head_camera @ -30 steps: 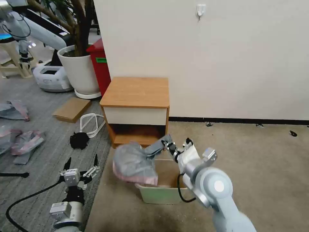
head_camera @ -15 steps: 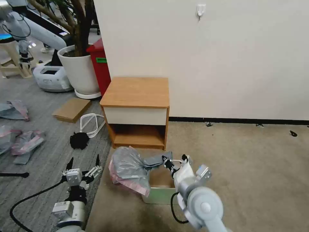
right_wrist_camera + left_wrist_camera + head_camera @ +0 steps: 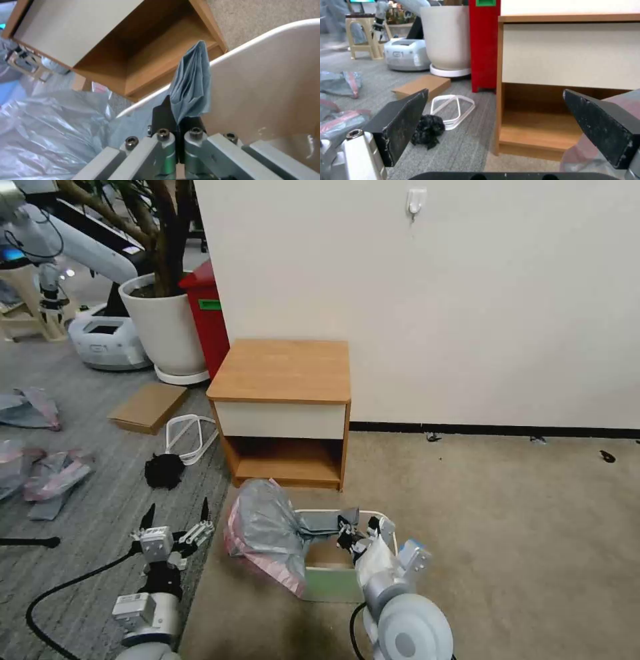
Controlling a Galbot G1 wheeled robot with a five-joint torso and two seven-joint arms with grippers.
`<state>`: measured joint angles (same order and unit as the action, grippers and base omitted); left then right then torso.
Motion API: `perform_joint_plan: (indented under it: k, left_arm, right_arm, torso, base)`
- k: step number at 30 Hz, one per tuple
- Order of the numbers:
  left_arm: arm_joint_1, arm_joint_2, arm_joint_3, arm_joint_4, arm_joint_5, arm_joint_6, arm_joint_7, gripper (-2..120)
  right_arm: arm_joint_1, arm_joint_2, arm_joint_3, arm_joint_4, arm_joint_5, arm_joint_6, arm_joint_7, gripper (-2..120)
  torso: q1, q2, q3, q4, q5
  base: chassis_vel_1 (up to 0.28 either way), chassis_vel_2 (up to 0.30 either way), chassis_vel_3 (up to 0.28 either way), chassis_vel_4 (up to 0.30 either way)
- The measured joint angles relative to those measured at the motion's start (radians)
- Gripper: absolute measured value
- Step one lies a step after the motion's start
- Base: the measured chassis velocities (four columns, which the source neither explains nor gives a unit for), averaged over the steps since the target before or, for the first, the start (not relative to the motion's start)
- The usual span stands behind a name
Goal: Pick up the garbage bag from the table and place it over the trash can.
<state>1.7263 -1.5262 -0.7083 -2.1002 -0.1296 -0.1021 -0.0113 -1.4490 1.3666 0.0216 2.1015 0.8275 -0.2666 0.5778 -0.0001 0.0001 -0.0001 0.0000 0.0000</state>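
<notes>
My right gripper (image 3: 347,531) is shut on a bunched end of the grey garbage bag (image 3: 270,530), just above the opening of the cream trash can (image 3: 333,583). The bag's bulk, with its pink band, hangs over the can's left rim above the beige floor. In the right wrist view the pinched fold of the garbage bag (image 3: 191,87) stands up between the shut right gripper (image 3: 180,120), against the trash can (image 3: 266,87) wall. The table (image 3: 283,370) stands behind with a bare top. My left gripper (image 3: 175,523) hovers open over the carpet at lower left; in its wrist view the left gripper (image 3: 500,127) faces the table (image 3: 570,55).
A white plant pot (image 3: 163,330) and a tall red bin (image 3: 207,313) stand left of the table by the wall. On the grey carpet lie a cardboard piece (image 3: 148,407), a white frame (image 3: 189,437), a black lump (image 3: 164,471) and crumpled bags (image 3: 57,473). Beige floor stretches to the right.
My right gripper has lowered and drawn back toward me with the bag's end, to just above the trash can. The bag's bulk has dropped over the left rim. The left gripper barely moved.
</notes>
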Motion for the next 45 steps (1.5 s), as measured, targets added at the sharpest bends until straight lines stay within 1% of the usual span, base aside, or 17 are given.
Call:
perform_joint_plan:
  k: [7, 10, 14, 17, 18, 20, 22, 23, 24, 27, 28, 30, 31, 33, 34, 37, 45]
  left_arm:
    - [-0.003, -0.002, 0.002, 0.001, 0.000, 0.001, 0.000, 100]
    - [-0.003, -0.002, 0.004, 0.001, 0.000, 0.002, 0.001, 100]
    - [-0.003, -0.001, 0.004, 0.001, 0.000, 0.002, 0.001, 100]
    - [-0.002, -0.002, 0.006, 0.001, 0.001, 0.002, 0.001, 100]
    - [-0.002, -0.002, 0.006, 0.001, 0.001, 0.002, 0.001, 100]
    - [-0.002, -0.002, 0.009, 0.001, 0.003, 0.003, 0.002, 100]
    - [-0.002, -0.002, 0.009, 0.001, 0.003, 0.003, 0.002, 100]
    - [-0.001, -0.002, 0.009, 0.001, 0.003, 0.003, 0.002, 100]
    - [-0.001, -0.002, 0.009, 0.001, 0.003, 0.003, 0.002, 100]
    - [-0.001, 0.001, 0.008, 0.001, 0.003, 0.003, 0.002, 100]
    - [-0.001, 0.001, 0.008, 0.001, 0.003, 0.003, 0.002, 100]
    - [-0.001, 0.003, 0.008, 0.000, 0.003, 0.003, 0.002, 100]
    - [-0.001, 0.003, 0.008, 0.000, 0.003, 0.003, 0.002, 100]
    - [0.001, 0.005, 0.008, -0.005, 0.003, 0.003, 0.003, 100]
    - [0.001, 0.005, 0.008, -0.005, 0.003, 0.003, 0.003, 100]
    - [0.006, 0.011, 0.006, -0.020, 0.005, 0.003, 0.008, 100]
    - [0.014, 0.021, 0.000, -0.041, 0.005, 0.003, 0.032, 100]
  right_arm:
    - [-0.014, -0.022, -0.023, 0.000, -0.086, -0.008, -0.030, 0]
    - [-0.021, -0.035, -0.027, -0.001, -0.162, -0.010, -0.055, 14]
    - [-0.021, -0.048, -0.024, -0.011, -0.214, -0.006, -0.075, 22]
    - [-0.008, -0.075, -0.014, -0.044, -0.302, 0.012, -0.105, 40]
    - [-0.008, -0.075, -0.014, -0.044, -0.302, 0.012, -0.105, 40]
    - [-0.001, -0.082, -0.012, -0.054, -0.317, 0.016, -0.107, 50]
    - [0.000, -0.084, -0.011, -0.058, -0.325, 0.016, -0.107, 53]
    - [0.000, -0.087, -0.010, -0.061, -0.339, 0.017, -0.107, 61]
    - [0.000, -0.087, -0.010, -0.061, -0.339, 0.017, -0.107, 61]
    - [-0.004, -0.094, -0.007, -0.065, -0.366, 0.022, -0.107, 76]
    - [-0.004, -0.094, -0.007, -0.065, -0.366, 0.022, -0.107, 76]
    - [-0.006, -0.097, -0.004, -0.066, -0.383, 0.032, -0.107, 85]
    - [-0.006, -0.097, -0.004, -0.066, -0.383, 0.032, -0.107, 85]
    - [-0.007, -0.102, 0.005, -0.060, -0.391, 0.039, -0.107, 96]
    - [-0.007, -0.102, 0.005, -0.060, -0.391, 0.039, -0.107, 96]
    - [-0.007, -0.110, 0.022, -0.043, -0.393, 0.042, -0.107, 107]
    - [-0.009, -0.112, 0.042, -0.027, -0.409, 0.048, -0.107, 114]
  torso:
    - [0.000, 0.000, 0.000, 0.0000, 0.0000]
    - [0.000, 0.000, 0.000, 0.0000, 0.0000]
    - [0.000, 0.000, 0.000, 0.0000, 0.0000]
    - [0.000, 0.000, 0.000, 0.0000, 0.0001]
    - [0.000, 0.000, 0.000, 0.0000, 0.0001]
    - [0.000, 0.000, 0.000, 0.0000, 0.0001]
    - [0.000, 0.000, 0.000, 0.0000, 0.0001]
    - [0.000, 0.000, 0.000, 0.0001, 0.0000]
    - [0.000, 0.000, 0.000, 0.0001, 0.0000]
    - [0.000, 0.000, 0.000, 0.0000, 0.0000]
    - [0.000, 0.000, 0.000, 0.0000, 0.0000]
    - [0.000, 0.000, 0.000, 0.0000, 0.0001]
    - [0.000, 0.000, 0.000, 0.0000, 0.0001]
    - [0.000, 0.000, 0.000, 0.0000, 0.0000]
    - [0.000, 0.000, 0.000, 0.0000, 0.0000]
    - [0.000, 0.000, 0.000, 0.0000, 0.0000]
    - [0.000, 0.000, 0.000, 0.0000, -0.0001]
  base:
    - [0.000, 0.000, 0.000, 0.000]
    - [0.000, 0.000, 0.000, 0.000]
    - [0.000, 0.000, 0.000, 0.000]
    - [0.000, 0.000, 0.000, 0.000]
    - [0.000, 0.000, 0.000, 0.000]
    - [0.000, 0.000, 0.000, 0.000]
    - [0.000, 0.000, 0.000, 0.000]
    - [0.000, 0.000, 0.000, 0.000]
    - [0.000, 0.000, 0.000, 0.000]
    - [0.000, 0.000, 0.000, 0.000]
    - [0.000, 0.000, 0.000, 0.000]
    - [0.000, 0.000, 0.000, 0.000]
    - [0.000, 0.000, 0.000, 0.000]
    - [0.000, 0.000, 0.000, 0.000]
    - [0.000, 0.000, 0.000, 0.000]
    - [0.000, 0.000, 0.000, 0.000]
    - [0.000, 0.000, 0.000, 0.000]
